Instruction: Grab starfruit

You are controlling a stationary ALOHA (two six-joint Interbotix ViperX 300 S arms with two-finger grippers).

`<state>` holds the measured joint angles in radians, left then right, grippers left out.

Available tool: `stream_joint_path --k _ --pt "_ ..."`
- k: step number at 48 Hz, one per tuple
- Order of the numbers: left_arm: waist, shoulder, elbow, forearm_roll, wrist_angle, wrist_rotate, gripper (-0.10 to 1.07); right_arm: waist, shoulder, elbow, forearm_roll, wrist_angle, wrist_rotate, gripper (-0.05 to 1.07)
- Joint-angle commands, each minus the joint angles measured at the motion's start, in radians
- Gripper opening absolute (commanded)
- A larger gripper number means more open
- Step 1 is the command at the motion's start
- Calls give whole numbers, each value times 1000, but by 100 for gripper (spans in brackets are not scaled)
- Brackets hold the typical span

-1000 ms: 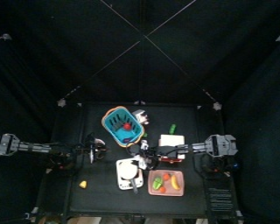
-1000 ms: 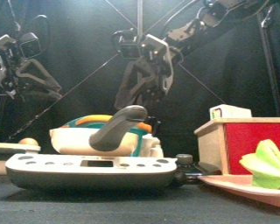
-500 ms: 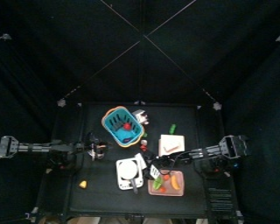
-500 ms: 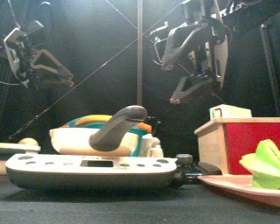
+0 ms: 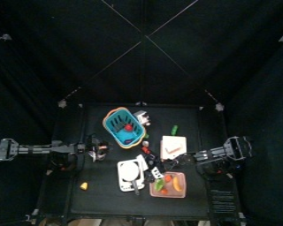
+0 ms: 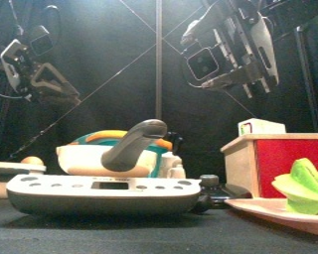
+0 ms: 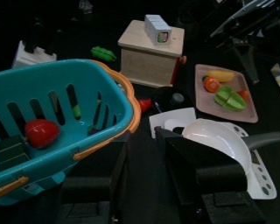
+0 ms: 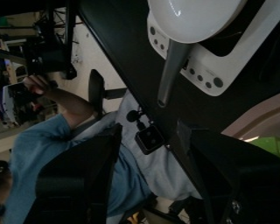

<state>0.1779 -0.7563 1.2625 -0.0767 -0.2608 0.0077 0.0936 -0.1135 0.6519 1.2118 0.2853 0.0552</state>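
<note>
- The starfruit (image 6: 305, 187), yellow-green and ridged, lies on the pink plate (image 6: 261, 208) at the front right of the worktop (image 5: 103, 185); from above it (image 5: 173, 184) sits beside an orange-red piece (image 5: 161, 186) on that plate.
- Just behind the pink plate stands a wooden box with a red face (image 6: 272, 159); in the left wrist view it (image 7: 152, 54) is pale wood with a small white item on top.
- To the pink plate's left lies a white scale-like device with a grey handle (image 6: 122, 179).
- Behind that device is the blue basket (image 5: 124, 124), holding a red fruit (image 7: 39, 133).
- A tiny yellow piece (image 5: 84, 185) lies well to the plate's left, near the worktop's front corner.
- The right hand (image 6: 235, 60) hangs above the white device, spread wide with nothing between its fingers.
- The left hand (image 7: 140, 188) is beside the basket, parted and holding nothing.
- Beyond the curtains the right wrist view shows a person's arm in a blue sleeve (image 8: 55, 144).
</note>
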Motion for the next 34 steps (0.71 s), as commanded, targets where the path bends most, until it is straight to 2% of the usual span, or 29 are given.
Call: stream_joint_path --k 1,6,15,24,29,34 --pt "5 -2 -18 6 -5 0 71 -29 -23 -12 3 -5 -3 88" --pt "5 -2 -17 6 -5 2 71 -71 -21 -25 -25 -28 -9 88" --pt "5 -2 -9 6 -5 0 71 -153 -20 -51 -189 -9 -3 88" --pt "5 -2 -5 3 -3 -3 71 -190 -20 -67 -285 11 29 88" --pt "5 -2 -3 2 -3 -5 71 -216 -34 -80 -368 69 94 88" --pt "5 0 -2 -2 -3 -5 71 -233 -35 -103 -463 193 238 88"
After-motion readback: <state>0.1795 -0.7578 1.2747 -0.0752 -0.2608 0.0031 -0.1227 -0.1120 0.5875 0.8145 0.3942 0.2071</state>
